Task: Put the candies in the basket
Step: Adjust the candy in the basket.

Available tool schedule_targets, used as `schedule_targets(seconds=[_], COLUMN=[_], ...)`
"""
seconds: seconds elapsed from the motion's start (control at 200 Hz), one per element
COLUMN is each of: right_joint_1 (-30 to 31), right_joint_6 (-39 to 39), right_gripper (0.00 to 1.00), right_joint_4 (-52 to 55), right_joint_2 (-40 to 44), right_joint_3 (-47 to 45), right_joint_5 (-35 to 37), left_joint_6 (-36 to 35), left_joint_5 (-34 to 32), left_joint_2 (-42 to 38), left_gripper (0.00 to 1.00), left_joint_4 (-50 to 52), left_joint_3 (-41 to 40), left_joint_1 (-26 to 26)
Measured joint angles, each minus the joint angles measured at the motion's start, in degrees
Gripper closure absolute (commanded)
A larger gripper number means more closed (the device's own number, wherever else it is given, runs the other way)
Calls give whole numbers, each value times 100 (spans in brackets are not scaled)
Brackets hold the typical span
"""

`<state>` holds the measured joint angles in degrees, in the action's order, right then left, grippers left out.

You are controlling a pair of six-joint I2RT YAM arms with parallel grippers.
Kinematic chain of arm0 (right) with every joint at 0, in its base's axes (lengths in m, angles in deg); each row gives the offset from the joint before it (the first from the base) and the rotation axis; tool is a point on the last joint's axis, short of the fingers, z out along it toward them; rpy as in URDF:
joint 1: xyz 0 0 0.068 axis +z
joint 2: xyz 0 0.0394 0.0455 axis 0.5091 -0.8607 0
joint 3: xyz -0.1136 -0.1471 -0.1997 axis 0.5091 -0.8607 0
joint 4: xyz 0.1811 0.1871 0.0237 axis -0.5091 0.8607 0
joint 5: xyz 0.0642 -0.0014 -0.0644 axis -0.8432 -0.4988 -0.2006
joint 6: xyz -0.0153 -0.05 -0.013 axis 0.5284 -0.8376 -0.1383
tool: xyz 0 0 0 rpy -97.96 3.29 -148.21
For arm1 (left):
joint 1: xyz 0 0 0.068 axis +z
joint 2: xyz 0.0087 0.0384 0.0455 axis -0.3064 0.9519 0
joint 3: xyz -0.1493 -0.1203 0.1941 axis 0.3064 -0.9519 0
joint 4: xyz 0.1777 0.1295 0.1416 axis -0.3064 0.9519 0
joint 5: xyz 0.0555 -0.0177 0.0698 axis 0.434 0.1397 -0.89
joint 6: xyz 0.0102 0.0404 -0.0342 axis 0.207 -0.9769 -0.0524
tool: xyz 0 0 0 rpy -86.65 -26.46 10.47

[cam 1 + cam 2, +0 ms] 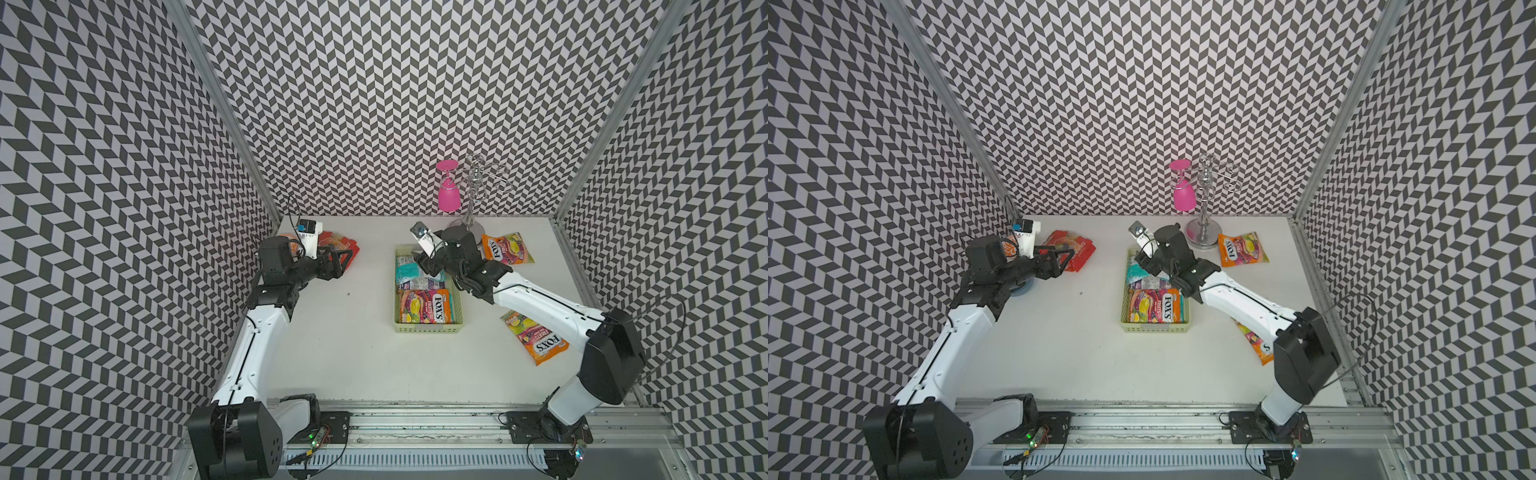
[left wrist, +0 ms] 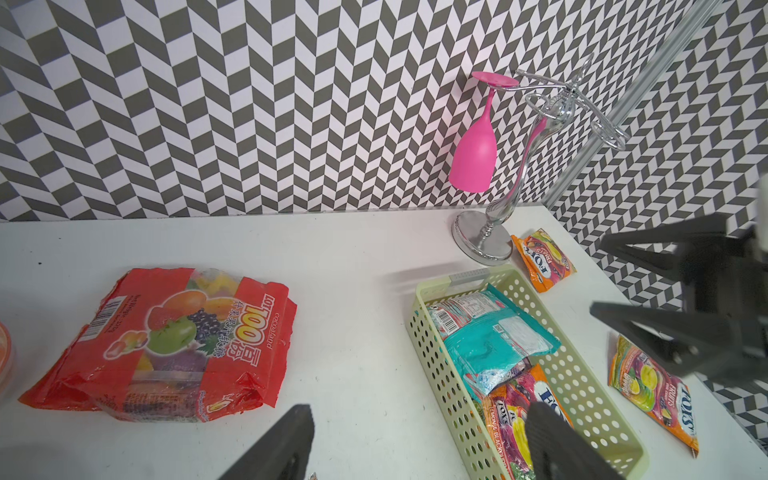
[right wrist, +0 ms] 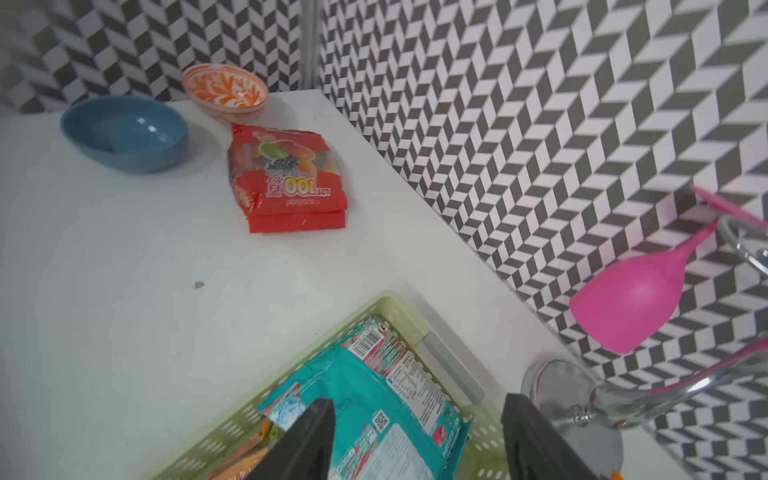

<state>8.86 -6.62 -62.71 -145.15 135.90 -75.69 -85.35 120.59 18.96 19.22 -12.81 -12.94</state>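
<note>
Parted and empty at right gripper, directly over teal bag in basket; spread wide and empty at left gripper, red bag near, untouched.

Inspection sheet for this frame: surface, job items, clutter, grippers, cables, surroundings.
Surface: white table, small dark speck.
Job's things: green basket holds teal bag, purplish bag, FOX'S bag; out on table: red bag, far FOX'S bag, near FOX'S bag.
Clutter: pink wine glass hanging upside down on chrome rack; blue bowl, orange patterned bowl by left arm.
Grippers: left gripper open, empty, near red bag; right gripper open over basket's far end.
Cables: thin cable loops off right arm; loose wires at bases.
Surroundings: chevron walls, aluminium rail in front.
</note>
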Motion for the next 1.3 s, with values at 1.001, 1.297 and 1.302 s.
schedule_targets(seconds=[1.001,1.297,1.302], right_joint_1=[-68,-1126,-1141], right_joint_6=[3178,3322,3322], right_gripper=[34,27,27], right_joint_4=[1961,2059,2061], right_joint_2=[-1449,501,511], right_joint_3=[951,-76,-94], right_joint_5=[-66,-179,-179], left_joint_6=[24,46,46], left_joint_5=[13,50,50], left_joint_2=[0,-2,-2], left_gripper=[16,16,16], left_joint_4=[-9,-42,-42], left_joint_3=[-15,-37,-37], left_joint_1=[50,66,66])
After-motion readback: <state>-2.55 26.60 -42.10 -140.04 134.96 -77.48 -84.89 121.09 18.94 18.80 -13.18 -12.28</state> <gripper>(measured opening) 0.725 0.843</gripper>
